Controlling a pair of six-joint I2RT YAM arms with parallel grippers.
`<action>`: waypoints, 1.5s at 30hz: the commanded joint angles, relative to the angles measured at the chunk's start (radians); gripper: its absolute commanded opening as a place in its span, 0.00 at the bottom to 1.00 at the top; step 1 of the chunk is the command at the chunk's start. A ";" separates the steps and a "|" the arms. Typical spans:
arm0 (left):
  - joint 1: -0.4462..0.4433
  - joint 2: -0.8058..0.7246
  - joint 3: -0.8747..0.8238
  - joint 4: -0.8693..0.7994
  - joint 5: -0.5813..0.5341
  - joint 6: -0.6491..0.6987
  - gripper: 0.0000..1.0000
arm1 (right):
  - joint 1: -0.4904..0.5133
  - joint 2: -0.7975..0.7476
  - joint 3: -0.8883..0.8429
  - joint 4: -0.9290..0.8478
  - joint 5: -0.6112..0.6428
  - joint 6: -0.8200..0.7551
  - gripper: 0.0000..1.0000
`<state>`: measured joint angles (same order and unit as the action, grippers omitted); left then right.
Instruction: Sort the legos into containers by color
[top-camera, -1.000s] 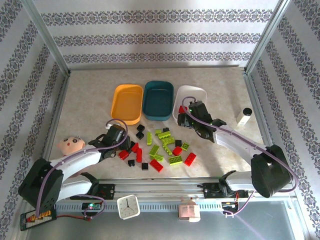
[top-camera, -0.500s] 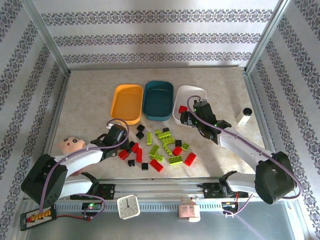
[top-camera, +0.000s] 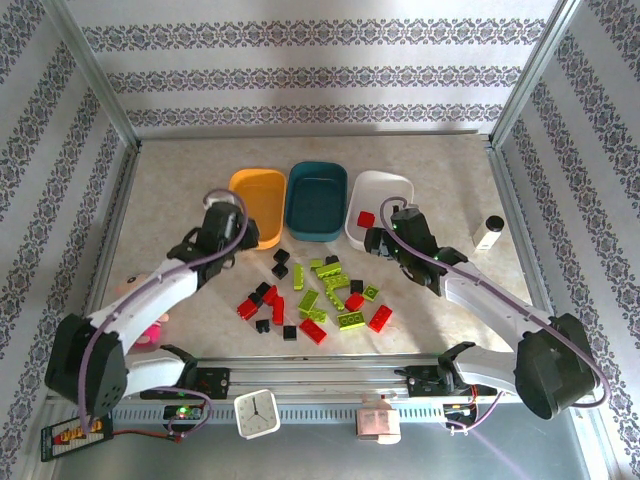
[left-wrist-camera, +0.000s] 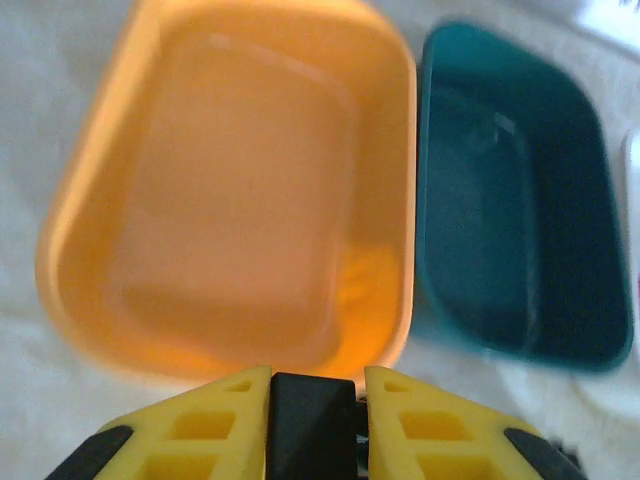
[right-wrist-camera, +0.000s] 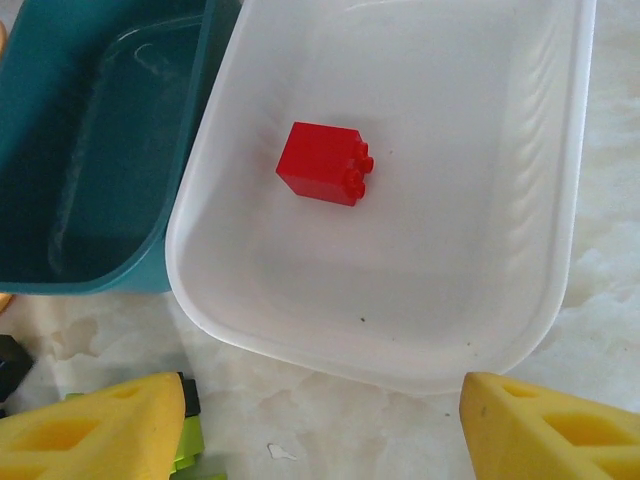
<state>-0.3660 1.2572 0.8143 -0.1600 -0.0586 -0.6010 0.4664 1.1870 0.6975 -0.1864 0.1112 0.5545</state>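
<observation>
The left gripper pinches a black brick at the near rim of the orange tray, just left of the teal tray. Carry it past that rim to mid-tray and lower before release, lest it bounce out. Its long side seems to run along the fingers, toward the tray; studs hidden. Right of the teal tray, the right gripper hangs spread by the white tray, where a red brick lies sideways, studs facing away from the teal tray.
</observation>
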 joint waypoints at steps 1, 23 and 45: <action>0.065 0.137 0.095 0.010 0.041 0.052 0.13 | -0.008 -0.025 -0.026 -0.019 0.001 0.018 0.73; 0.080 0.212 0.205 0.057 0.186 0.026 0.67 | 0.133 -0.100 -0.061 -0.187 -0.191 -0.066 0.74; 0.006 -0.558 -0.343 -0.062 0.129 -0.070 1.00 | 0.368 0.488 0.269 -0.123 0.082 -0.116 0.97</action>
<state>-0.3546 0.7166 0.4934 -0.1741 0.1005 -0.6559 0.8398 1.6318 0.9291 -0.3065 0.1440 0.4629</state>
